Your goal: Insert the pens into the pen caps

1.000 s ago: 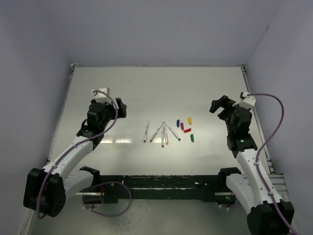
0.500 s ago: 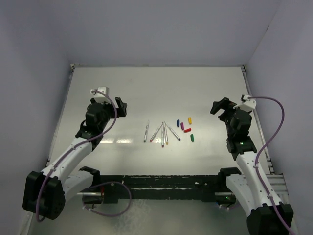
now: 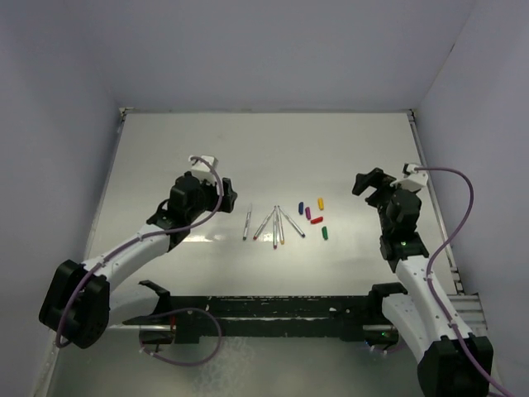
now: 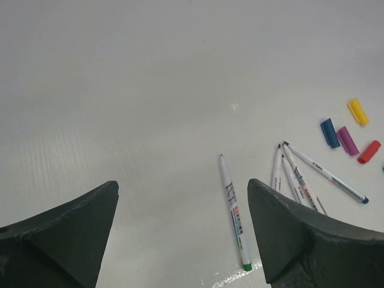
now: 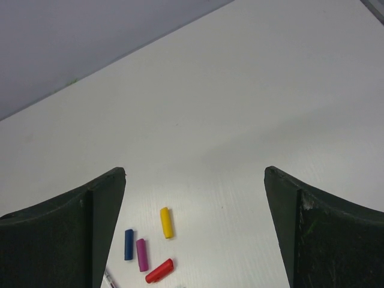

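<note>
Five white pens (image 3: 275, 223) lie fanned at the table's middle. The leftmost pen (image 4: 233, 211), with a green tip, lies apart from the others (image 4: 300, 183). Just right of them lie the caps: blue (image 3: 301, 207), yellow (image 3: 320, 202), purple (image 3: 308, 213), red (image 3: 316, 221) and green (image 3: 325, 232). My left gripper (image 3: 225, 196) is open and empty, just left of the pens; in its wrist view (image 4: 182, 198) the green-tipped pen lies near the right finger (image 4: 312, 240). My right gripper (image 3: 369, 182) is open and empty, right of the caps. The right wrist view (image 5: 195, 174) shows the yellow cap (image 5: 166, 222), blue cap (image 5: 129, 244), purple cap (image 5: 141, 254) and red cap (image 5: 159, 270).
The white table (image 3: 264, 149) is walled by grey-violet panels at the back and sides. A black rail (image 3: 264, 310) with both arm bases runs along the near edge. Purple cables (image 3: 459, 215) loop off each wrist.
My left arm has swung right, bringing its gripper close to the leftmost pen. My right gripper has shifted only slightly. Pens and caps have not moved.
</note>
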You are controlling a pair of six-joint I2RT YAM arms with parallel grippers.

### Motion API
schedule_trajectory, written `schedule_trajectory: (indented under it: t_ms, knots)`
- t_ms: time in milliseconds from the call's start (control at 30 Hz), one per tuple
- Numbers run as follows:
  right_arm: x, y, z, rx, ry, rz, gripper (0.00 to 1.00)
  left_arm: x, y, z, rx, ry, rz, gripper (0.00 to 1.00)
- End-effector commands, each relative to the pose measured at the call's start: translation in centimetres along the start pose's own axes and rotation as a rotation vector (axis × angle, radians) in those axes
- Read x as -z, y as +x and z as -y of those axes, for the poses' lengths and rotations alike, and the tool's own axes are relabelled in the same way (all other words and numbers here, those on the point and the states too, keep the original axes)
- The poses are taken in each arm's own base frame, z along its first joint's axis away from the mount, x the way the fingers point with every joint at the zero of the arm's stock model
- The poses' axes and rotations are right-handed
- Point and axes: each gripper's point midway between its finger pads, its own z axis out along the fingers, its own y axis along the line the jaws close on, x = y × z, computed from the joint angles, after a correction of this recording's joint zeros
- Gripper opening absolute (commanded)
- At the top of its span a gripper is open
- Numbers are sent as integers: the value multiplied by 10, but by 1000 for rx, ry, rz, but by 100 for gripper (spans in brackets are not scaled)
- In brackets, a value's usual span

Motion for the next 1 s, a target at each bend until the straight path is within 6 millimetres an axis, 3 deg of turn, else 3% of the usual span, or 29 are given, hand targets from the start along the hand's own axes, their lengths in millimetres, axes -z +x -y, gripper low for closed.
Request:
schedule_trajectory:
  t_ms: [0, 267, 333, 400, 533, 733, 867, 933, 967]
  knots:
    - [-3, -25, -12, -10, -44, 96, 100, 0, -19, 18, -14, 18, 28, 89]
    - [-2, -15, -11, -8, -52, 64, 100, 7, 15, 38, -10, 26, -108, 75]
    - [0, -14, -8, 6, -46, 66, 97, 8, 21, 41, -20, 22, -127, 61]
    - [2, -16, -3, 17, -25, 90, 96, 9, 24, 45, -25, 36, -139, 38]
    - [4, -7, -1, 3, -23, 63, 96, 6, 33, 46, -41, 38, -183, 49]
    - [-5, 5, -1, 22, -15, -4, 99, -3, 45, 59, -43, 104, -227, 56]
    - [-8, 7, -3, 27, -27, -14, 99, -7, 51, 65, -54, 133, -249, 55]
    - [-8, 8, -4, 25, -34, -16, 99, -9, 56, 64, -54, 123, -268, 36]
    - [-8, 9, -4, 25, -35, -16, 99, -11, 57, 64, -52, 121, -278, 37]
